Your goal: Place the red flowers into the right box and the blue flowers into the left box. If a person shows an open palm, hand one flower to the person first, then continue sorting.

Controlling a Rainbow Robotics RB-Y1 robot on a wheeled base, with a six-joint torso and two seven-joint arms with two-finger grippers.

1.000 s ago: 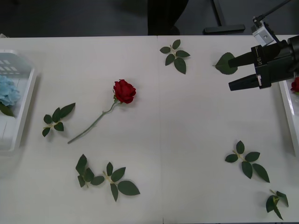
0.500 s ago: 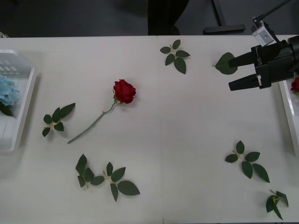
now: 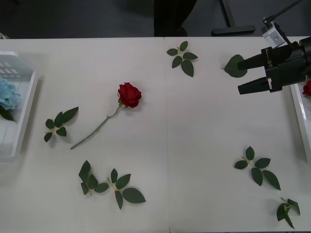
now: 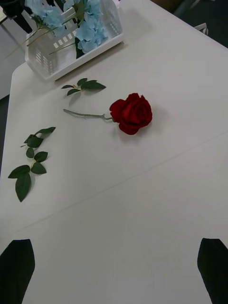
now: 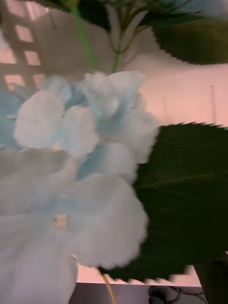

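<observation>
One red flower [image 3: 129,94] lies on the white table left of centre, its stem trailing toward the near left. In the right wrist view this red flower [image 4: 132,113] lies well ahead of my right gripper [image 4: 116,270]. That right gripper [image 3: 243,75] hovers at the far right, open and holding nothing, beside the right box [image 3: 299,114], where another red flower [image 3: 307,88] peeks in. The left box [image 3: 22,121] holds a blue flower [image 3: 7,94]. My left gripper hangs just over that blue flower [image 5: 80,180]; one black finger [image 5: 213,280] shows at a corner, holding nothing.
Loose green leaf sprigs are scattered about: far centre [image 3: 181,56], near the right gripper [image 3: 234,66], left [image 3: 59,122], near left [image 3: 109,184] and near right [image 3: 257,167]. The left box [image 4: 71,45] with blue flowers [image 4: 90,26] stands left of the rose.
</observation>
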